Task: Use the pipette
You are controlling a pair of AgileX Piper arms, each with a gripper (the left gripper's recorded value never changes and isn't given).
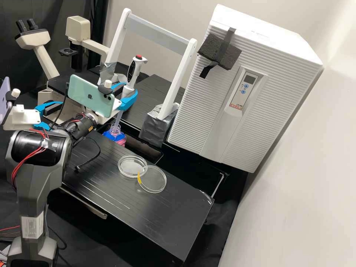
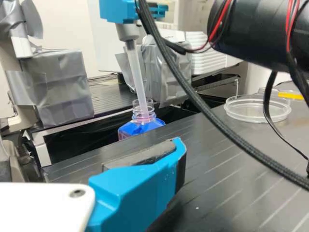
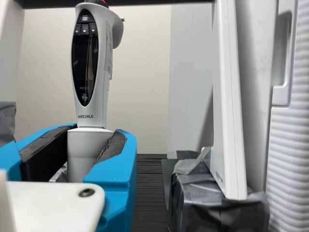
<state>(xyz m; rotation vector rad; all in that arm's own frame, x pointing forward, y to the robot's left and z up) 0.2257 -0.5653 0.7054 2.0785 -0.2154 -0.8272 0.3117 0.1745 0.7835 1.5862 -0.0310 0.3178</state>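
White pipette (image 1: 132,72), red button (image 1: 139,57), clear tip (image 2: 137,79) inside bottle (image 2: 144,110), possibly reaching liquid (image 2: 133,130)

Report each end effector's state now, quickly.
Left end effector: open, holding nothing.
Right end effector: closed on the pipette.

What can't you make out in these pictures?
- Left wrist view: the end of the pipette tip, hidden inside the bottle neck; whether it touches liquid is unclear.
- High view: whether the two petri dishes hold anything; too clear and small.
- Right wrist view: the lower body of the pipette, hidden by the right gripper.
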